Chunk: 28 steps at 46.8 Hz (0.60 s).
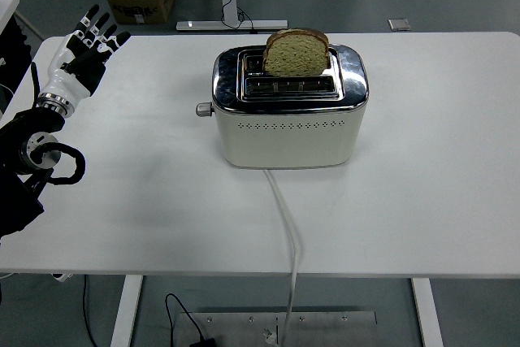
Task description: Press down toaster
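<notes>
A cream and chrome toaster (288, 111) stands in the middle of the white table (422, 184). A slice of brown bread (296, 52) sticks up out of its far slot. The near slot looks empty. The toaster's lever knob (203, 109) juts from its left end, in its raised position. My left hand (85, 50) is at the table's far left corner, well left of the toaster. Its fingers are spread and it holds nothing. My right arm is out of view.
The toaster's white power cord (288, 233) runs from its front down over the table's near edge. A cardboard box (140, 4) and a table leg base (231, 25) stand on the floor beyond the table.
</notes>
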{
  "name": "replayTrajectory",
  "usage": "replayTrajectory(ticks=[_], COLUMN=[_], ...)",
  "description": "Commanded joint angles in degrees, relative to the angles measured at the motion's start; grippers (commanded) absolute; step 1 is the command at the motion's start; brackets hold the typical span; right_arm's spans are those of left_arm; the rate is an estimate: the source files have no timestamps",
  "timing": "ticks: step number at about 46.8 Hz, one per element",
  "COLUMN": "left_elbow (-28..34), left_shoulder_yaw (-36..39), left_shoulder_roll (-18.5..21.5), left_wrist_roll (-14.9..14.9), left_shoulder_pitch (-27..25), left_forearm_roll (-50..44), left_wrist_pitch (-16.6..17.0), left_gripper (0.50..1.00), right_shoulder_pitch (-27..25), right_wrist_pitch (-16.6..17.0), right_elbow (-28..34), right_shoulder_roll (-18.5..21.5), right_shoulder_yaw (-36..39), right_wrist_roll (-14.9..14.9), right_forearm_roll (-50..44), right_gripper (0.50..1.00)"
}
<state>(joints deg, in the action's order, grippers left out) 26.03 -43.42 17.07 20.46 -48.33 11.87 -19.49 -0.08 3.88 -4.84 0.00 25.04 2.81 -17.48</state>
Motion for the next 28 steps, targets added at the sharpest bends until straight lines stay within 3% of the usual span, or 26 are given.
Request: replayTrajectory(ticks=[1,14,28], left_elbow=[-0.01,0.78,10.27], left_shoulder_yaw=[0.09,3.96,4.04], left_shoulder_roll=[0.33,5.16,11.75], left_wrist_roll=[0.01,0.10,0.19], left_shoulder_pitch=[0.08,0.78,-0.10], left_forearm_roll=[3.33,15.54,31.45], left_wrist_pitch=[0.06,-0.11,0.33], left_gripper=[1.000,1.000,1.000], right_shoulder_pitch=[-0.01,-0.01,-0.01], right_wrist_pitch=[-0.01,-0.01,-0.01], right_elbow=[0.01,0.01,0.01], right_shoulder_roll=[0.00,0.00,0.00], right_shoulder_yaw=[0.01,0.01,0.01], right_wrist_roll=[0.00,0.00,0.00], right_forearm_roll=[-0.01,-0.01,-0.01], right_gripper=[0.998,0.998,0.998])
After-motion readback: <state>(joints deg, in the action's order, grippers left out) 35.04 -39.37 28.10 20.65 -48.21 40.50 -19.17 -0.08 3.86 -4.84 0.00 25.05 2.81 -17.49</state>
